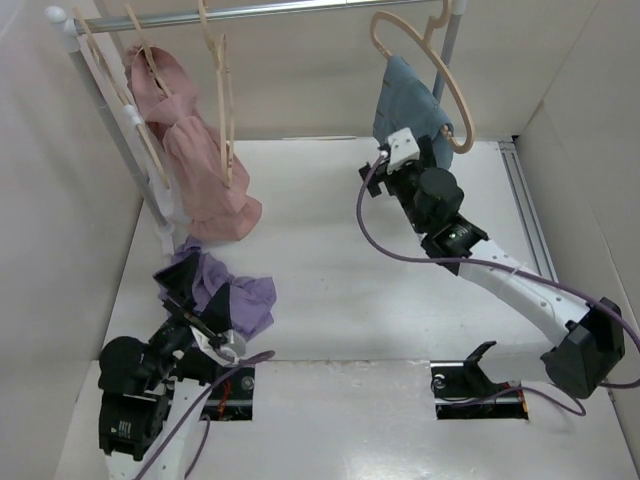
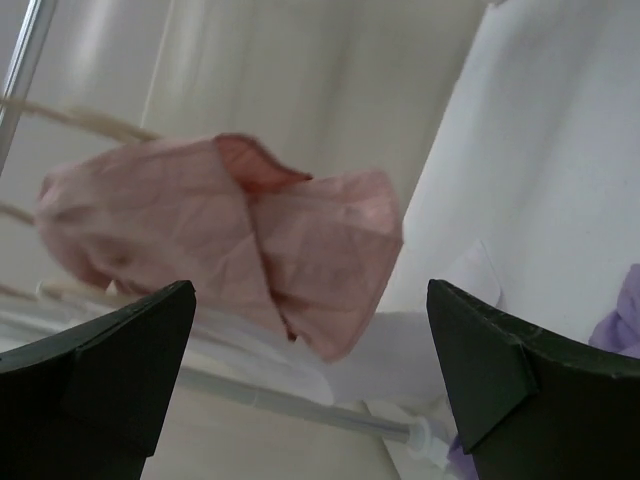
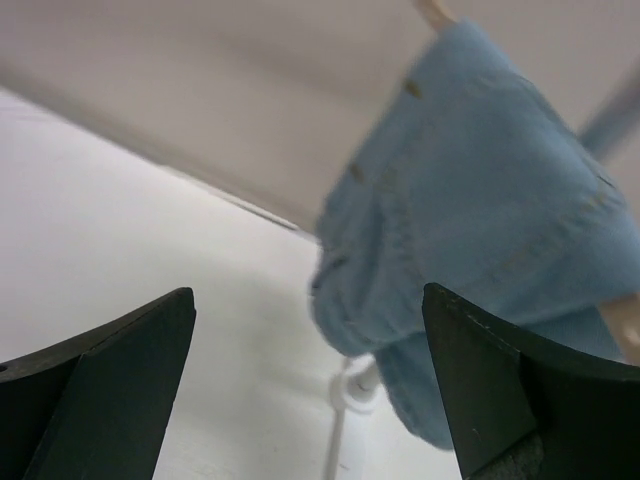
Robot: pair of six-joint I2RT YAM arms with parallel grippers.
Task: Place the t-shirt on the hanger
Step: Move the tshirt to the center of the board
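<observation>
Lavender cloth is seen crumpled on the desk [image 1: 330, 280] at the near left: the t-shirt [image 1: 240, 300], heaped right by the left claw [image 2: 310, 290], whose jaws are spread wide with nothing held; contact between them cannot be told. The hanger [image 1: 222, 110] is hung from the rail [image 1: 270, 12] at the far left, just right of the pink garment [image 1: 195, 160]. The right claw [image 3: 308, 292] is raised near the blue garment [image 1: 405, 100] at the far right, likewise released and empty.
</observation>
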